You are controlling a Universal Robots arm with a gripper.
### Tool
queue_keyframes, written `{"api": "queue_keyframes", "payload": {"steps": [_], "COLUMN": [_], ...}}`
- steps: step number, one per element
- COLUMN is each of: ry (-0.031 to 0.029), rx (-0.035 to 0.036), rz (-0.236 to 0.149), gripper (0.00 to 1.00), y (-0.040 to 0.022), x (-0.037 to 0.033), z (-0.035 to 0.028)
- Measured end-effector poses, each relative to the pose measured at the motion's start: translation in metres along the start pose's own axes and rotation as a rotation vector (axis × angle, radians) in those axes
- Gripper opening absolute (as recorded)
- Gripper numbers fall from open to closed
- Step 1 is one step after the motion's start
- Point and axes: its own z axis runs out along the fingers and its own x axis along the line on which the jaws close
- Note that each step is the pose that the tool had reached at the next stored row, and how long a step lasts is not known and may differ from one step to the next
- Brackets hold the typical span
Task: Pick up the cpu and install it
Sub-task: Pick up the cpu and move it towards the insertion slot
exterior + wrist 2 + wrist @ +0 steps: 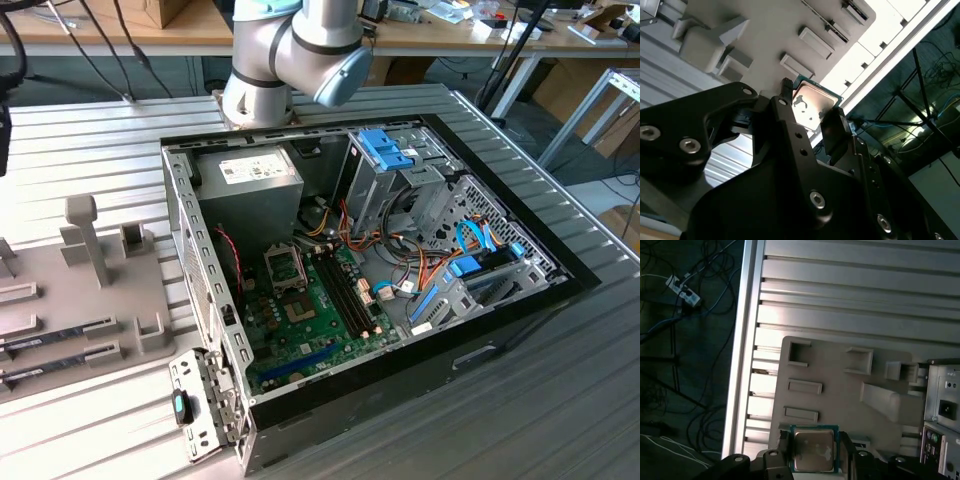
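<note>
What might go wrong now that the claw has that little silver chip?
The gripper pinches the cpu only by its thin edges, so it might slip or twist. In the exterior view, the socket sits deep inside the open computer case, close to loose cables. The arm could snag one or set the chip down crooked.

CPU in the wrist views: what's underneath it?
Under the silvery square cpu, clamped in the black gripper, lies the grey moulded fixture tray. The chip covers the spot directly beneath, but it is held clear above the tray.
</note>
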Motion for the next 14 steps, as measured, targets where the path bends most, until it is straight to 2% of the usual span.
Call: {"api": "queue_keyframes", "payload": {"steps": [9,12,14], "ry": [0.0022,0.0035,0.0039], "rx": [-0.0002,-0.0003,-0.0004], "rz": [0.000,0.000,0.000], "gripper": [0.47,0.47,0.47], "y": [-0.0077,-0.0124,-0.0140], "x": [-0.0356,-0.0584,-0.0659], "z": [-0.0005,-0.0010,-0.0011]}}
